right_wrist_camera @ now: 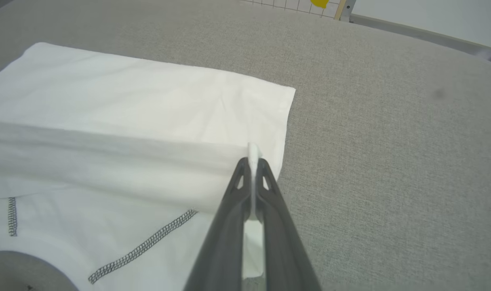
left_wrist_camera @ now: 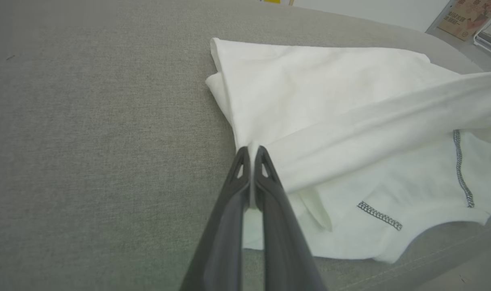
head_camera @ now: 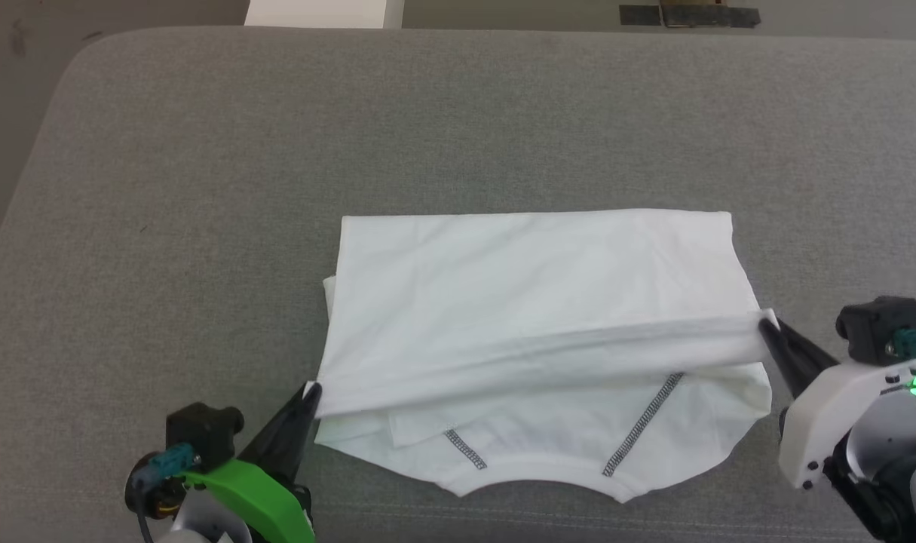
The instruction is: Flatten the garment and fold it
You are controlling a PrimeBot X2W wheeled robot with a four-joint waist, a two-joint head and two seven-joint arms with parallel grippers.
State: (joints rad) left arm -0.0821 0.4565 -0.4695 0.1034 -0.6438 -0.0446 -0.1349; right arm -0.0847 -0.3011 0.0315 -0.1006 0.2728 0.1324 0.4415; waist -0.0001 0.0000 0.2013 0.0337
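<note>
Taut garment (head_camera: 533, 286) fold, both ends pinched
Left gripper (head_camera: 312, 392) at 8 o'clock, right gripper (head_camera: 764, 323) at 3; wrist views show the fingers (left_wrist_camera: 225, 226) closed on it.

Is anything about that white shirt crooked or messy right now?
The fold of the garment, held between the left pincer and right pincer, runs slanted, its left end lower in the head view. An under-layer pokes out on the left side. No damage visible.
</note>
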